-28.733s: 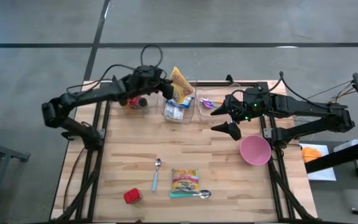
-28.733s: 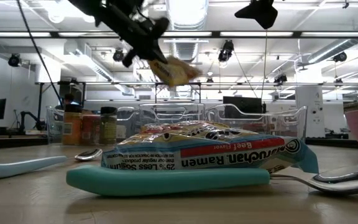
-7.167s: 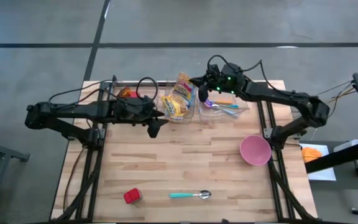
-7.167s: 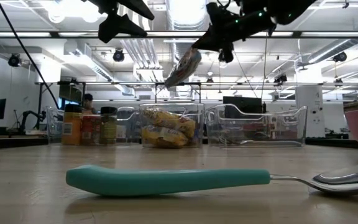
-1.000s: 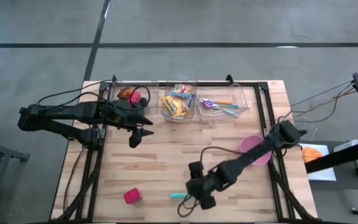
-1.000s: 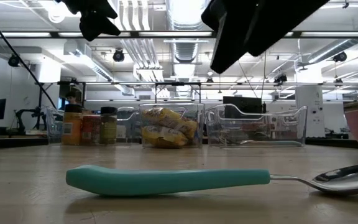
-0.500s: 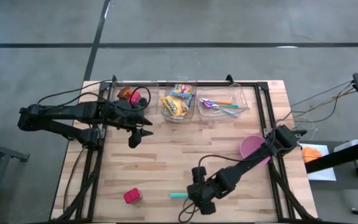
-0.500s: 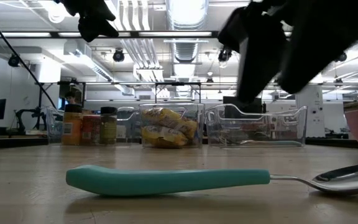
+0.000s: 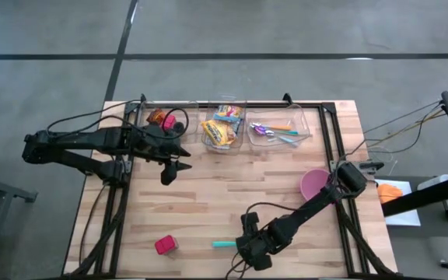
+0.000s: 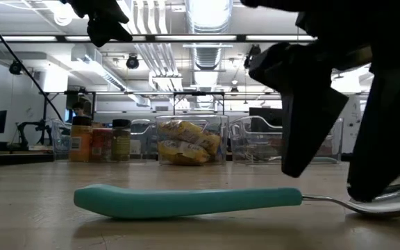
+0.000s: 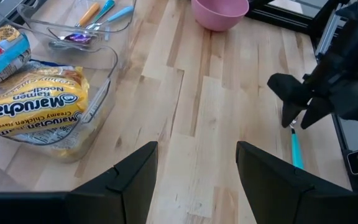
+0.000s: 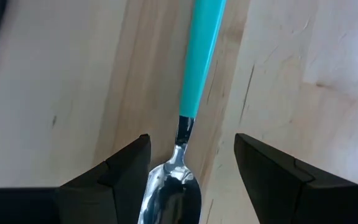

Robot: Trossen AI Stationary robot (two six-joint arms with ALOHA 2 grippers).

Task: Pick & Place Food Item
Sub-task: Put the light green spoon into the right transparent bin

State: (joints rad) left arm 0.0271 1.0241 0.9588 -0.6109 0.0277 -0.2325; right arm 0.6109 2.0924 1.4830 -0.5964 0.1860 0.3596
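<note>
I have the right gripper low over the teal-handled spoon at the near edge of the bench, jaws parted and straddling the metal neck just behind the bowl, nothing held yet. In the low view the spoon lies flat on the wood with my right gripper's dark fingers standing down around its bowl end on the right.

It is a light, stiff piece: a slim plastic handle and a smooth metal bowl that sits almost flush with the bench. I judge the metal will be slippery and the neck thin, so I would sooner close across the teal handle just past the joint, where there is more to bite on.

The left gripper waits over the far left of the bench, jaws part open and empty, beside the ramen packets in the middle clear bin. The utensil bin sits to its right, the pink bowl at the right edge, a red block near left.

A second ago my right gripper hung higher and a little farther from the near edge; since then it has dropped onto the spoon. The left arm has not moved.
</note>
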